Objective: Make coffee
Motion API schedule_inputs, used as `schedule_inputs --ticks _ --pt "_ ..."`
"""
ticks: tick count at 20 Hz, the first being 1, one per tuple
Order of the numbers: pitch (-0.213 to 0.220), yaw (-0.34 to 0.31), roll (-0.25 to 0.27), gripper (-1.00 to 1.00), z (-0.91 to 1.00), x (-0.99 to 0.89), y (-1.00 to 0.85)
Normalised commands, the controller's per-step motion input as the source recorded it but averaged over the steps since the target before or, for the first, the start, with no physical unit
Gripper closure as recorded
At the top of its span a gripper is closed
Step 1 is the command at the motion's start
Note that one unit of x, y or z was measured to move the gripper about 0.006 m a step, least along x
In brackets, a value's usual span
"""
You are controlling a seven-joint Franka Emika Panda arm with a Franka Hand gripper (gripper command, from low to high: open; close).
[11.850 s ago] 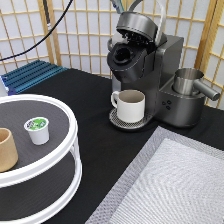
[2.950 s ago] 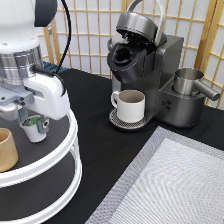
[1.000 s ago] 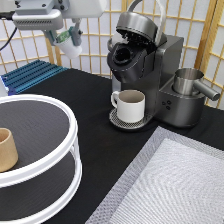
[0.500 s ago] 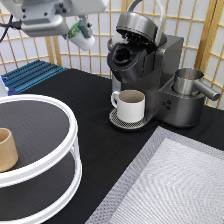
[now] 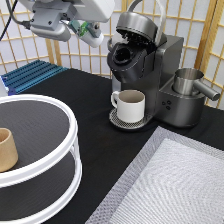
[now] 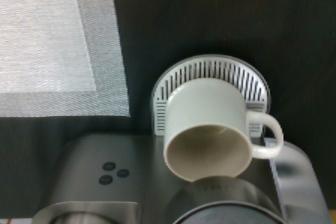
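My gripper (image 5: pixel 86 31) is high at the exterior view's top, just left of the black coffee machine (image 5: pixel 150 70). It is shut on the coffee pod (image 5: pixel 80 26), a small white pod whose green top shows between the fingers. The machine's lid (image 5: pixel 136 19) is raised and its round pod chamber (image 5: pixel 122 55) is open and faces the gripper. A cream-white handled mug (image 5: pixel 131 105) stands empty on the drip tray below. In the wrist view the mug (image 6: pixel 214 135) sits on the slotted drip tray (image 6: pixel 180 80).
A two-tier round white stand (image 5: pixel 60 127) at the exterior view's left holds a tan handleless cup (image 5: pixel 6 149). A steel jug (image 5: pixel 189 80) stands on the machine's right side. A grey mat (image 5: pixel 170 185) lies at the bottom right. A blue rack (image 5: pixel 30 75) is at the back left.
The gripper took the pod off the stand's top tier, lifted it, and has moved right towards the machine's open chamber. The mug and tan cup have not moved.
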Motion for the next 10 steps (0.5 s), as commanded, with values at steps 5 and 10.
schedule_inputs --ticks 5,10 --pt "0.114 -0.109 -0.010 1.00 0.34 0.29 0.63" --pt "0.079 -0.069 -0.081 1.00 0.23 0.25 0.77"
